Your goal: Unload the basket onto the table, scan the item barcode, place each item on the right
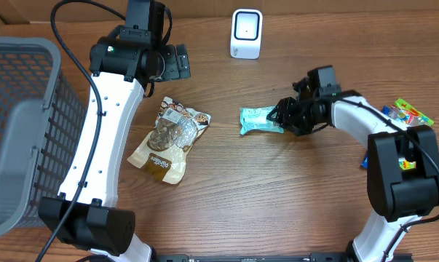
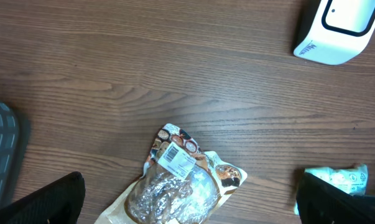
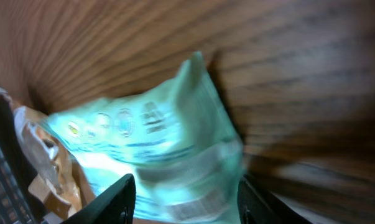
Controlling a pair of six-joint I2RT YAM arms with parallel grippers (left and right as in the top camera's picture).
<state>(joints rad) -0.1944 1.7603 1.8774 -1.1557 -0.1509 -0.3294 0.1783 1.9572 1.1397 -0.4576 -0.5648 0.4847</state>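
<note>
Lying flat on the wooden table (image 1: pixel 277 189), the teal packet (image 1: pixel 257 120) sits a little right of centre, its long side running left to right. The right gripper (image 1: pixel 283 116) is down at the packet's right end, low over the wood. In the right wrist view the packet (image 3: pixel 162 155) fills the space between the two dark fingers (image 3: pixel 115 202), which stand partly apart on either side of it. That picture is blurred, so I cannot tell whether the pads are pressing on the wrapper or only flanking it. A strip of print that may be a barcode shows near the packet's lower edge, too smeared to read. To the left of the packet, apart from it, lies a brown snack bag (image 1: pixel 168 138) with a white barcode label facing up near its top end. The white scanner (image 1: pixel 246 33) stands at the far edge of the table, well apart from both. The left gripper (image 1: pixel 177 62) hangs above the table near the bag's far end, its jaws spread wide with nothing between them. A grey mesh basket (image 1: pixel 15 87) fills the left side, and some bright wrappers (image 1: pixel 412 110) lie at the far right.
</note>
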